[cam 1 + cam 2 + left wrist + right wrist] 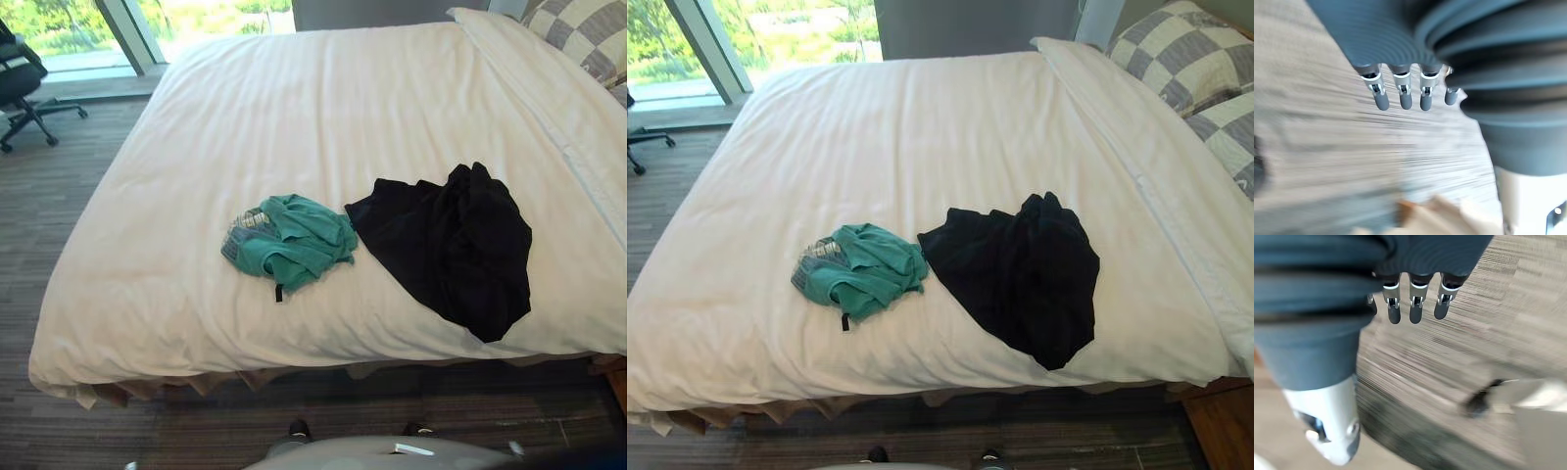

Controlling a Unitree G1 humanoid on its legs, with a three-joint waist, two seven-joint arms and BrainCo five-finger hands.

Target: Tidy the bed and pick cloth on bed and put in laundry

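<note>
Position: green cloth (292, 245) lower centre, black cloth (451, 250) just right, on bed (294, 117) | left robot hand (1405, 98), right robot hand (1415, 313): slack, empty, above floor (1498, 308)

One bed (921, 127), one green cloth (862, 269), one black cloth (1019, 274), two pillows (1181, 49)

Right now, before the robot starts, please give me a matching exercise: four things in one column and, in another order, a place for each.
Things:
1. green cloth
2. black cloth
3. checked pillow
4. office chair

Places:
a. on the floor by the window
b. on the bed, right of the other cloth
c. at the bed's far right end
d. on the bed, left of the other cloth

Pairs: 1-d, 2-b, 3-c, 4-a
</note>
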